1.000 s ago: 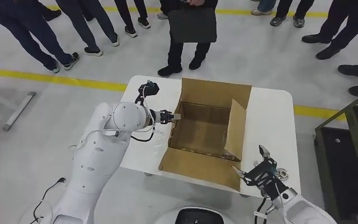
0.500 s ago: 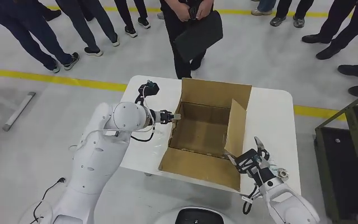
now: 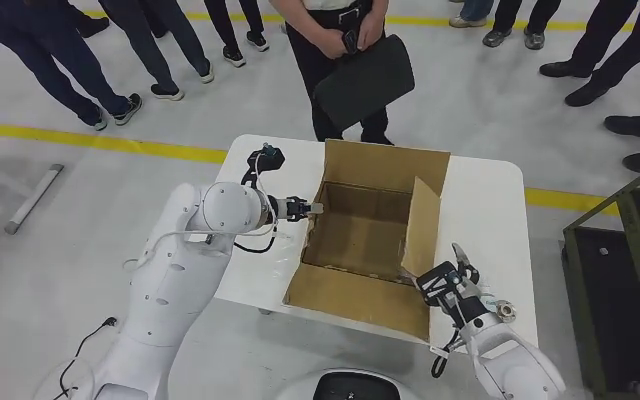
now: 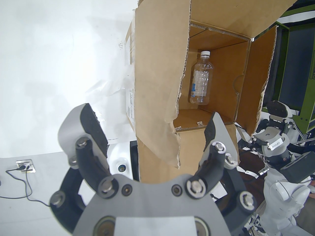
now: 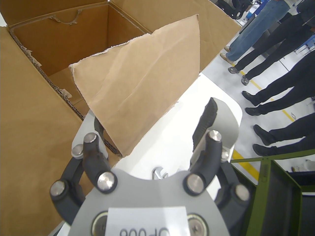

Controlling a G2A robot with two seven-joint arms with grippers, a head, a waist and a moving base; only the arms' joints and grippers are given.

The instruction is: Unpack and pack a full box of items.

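On the tabletop point(image 3: 490, 205) the box point(image 3: 350, 292) sits open: far and near flaps folded out, both side flaps standing, so the opening step looks done. Left gripper point(image 3: 306, 208) is at the box's left side, at the left flap point(image 4: 160, 62). Its fingers point(image 4: 94, 124) are spread wide with the flap's torn edge between them; I can't confirm contact, and nothing is gripped. Right gripper point(image 3: 447, 278) is at the near right corner, by the right flap point(image 3: 422, 225). Its fingers point(image 5: 206, 116) are also apart, with that flap's torn lower corner sitting in the gap and nothing clamped. The one item I can make out is a clear plastic bottle point(image 4: 200, 79) with a white cap, lying on its side on the box floor, apart from both grippers. My read on progress: early in the unpack half. Box is open, the bottle is still inside, and neither arm has an item in hand or is down in the box. I can't tell whether more items sit low against the walls, since the flaps and walls hide parts of the floor. What's left, as I judge it: get the side flaps out of the way, lift the bottle out onto the tabletop, then the whole pack half, items back in and flaps closed. The torn flap edges look flimsy, so expect them to flex rather than hold position.
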